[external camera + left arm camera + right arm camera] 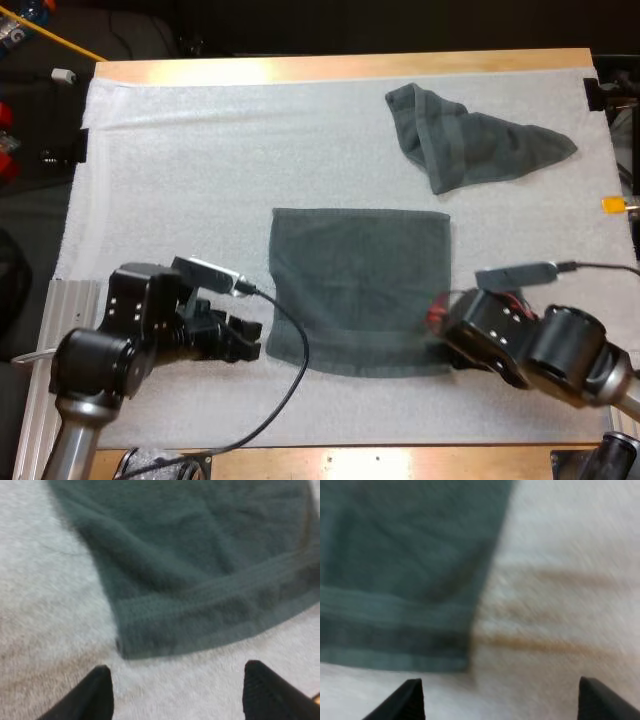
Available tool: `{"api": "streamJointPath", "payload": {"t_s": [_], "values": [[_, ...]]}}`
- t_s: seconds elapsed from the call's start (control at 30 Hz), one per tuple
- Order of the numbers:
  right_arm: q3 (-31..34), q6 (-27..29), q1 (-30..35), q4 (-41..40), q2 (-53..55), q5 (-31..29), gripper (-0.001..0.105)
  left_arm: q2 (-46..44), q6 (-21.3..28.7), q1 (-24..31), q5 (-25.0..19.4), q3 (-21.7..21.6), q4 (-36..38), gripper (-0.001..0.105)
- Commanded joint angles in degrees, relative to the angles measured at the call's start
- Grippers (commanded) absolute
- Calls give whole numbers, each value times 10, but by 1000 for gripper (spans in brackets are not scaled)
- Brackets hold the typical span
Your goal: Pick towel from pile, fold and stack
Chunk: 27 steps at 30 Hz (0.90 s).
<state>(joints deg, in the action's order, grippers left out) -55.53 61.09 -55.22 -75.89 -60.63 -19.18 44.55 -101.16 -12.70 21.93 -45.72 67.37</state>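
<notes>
**Both claws released at the spread towel's near corners**

The left claw (pixel 177 669) is well above the white mat (pixel 180 180), its fingers apart and holding nothing. The near-left corner of the flat towel (pixel 360 290) lies just ahead of it, not yet between the fingers. The right claw (pixel 498 680) mirrors it: released and empty, with the towel's near-right corner just ahead and slightly inward of it.

The flat towel lies spread in the middle of the mat, between the two arms. Its hem band (pixel 210 615) runs along the near edge from one claw towards the other. The crumpled towel (pixel 470 140) sits well apart, towards the bench's (pixel 340 68) far right.

The coming move seems to turn on that near edge. It lies crosswise to both claws, and each arm is nearer its own corner. My judgement is that the fold has not begun. Each claw would need to ease forward onto its corner, pinch it, then carry the near edge towards the far one.
</notes>
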Motion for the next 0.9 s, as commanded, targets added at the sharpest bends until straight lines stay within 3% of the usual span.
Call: {"api": "streamJointPath", "payload": {"t_s": [0.0,0.2,0.47,0.63,0.8,0.87], "values": [[16,-13,-1,2,14,-8,60,-8,-5,-3,8,4,5,54],[126,-71,-1,96,62,65,60,-22,-5,-3,10,17,22,54],[272,-138,-1,299,67,153,60,-22,-5,-3,26,16,31,54],[324,-200,9,401,67,167,60,-22,-5,-3,54,16,31,54],[360,-233,61,463,63,192,60,-22,-5,-3,67,16,31,54],[374,-238,93,496,58,230,60,-22,-5,-3,67,16,32,54]]}}
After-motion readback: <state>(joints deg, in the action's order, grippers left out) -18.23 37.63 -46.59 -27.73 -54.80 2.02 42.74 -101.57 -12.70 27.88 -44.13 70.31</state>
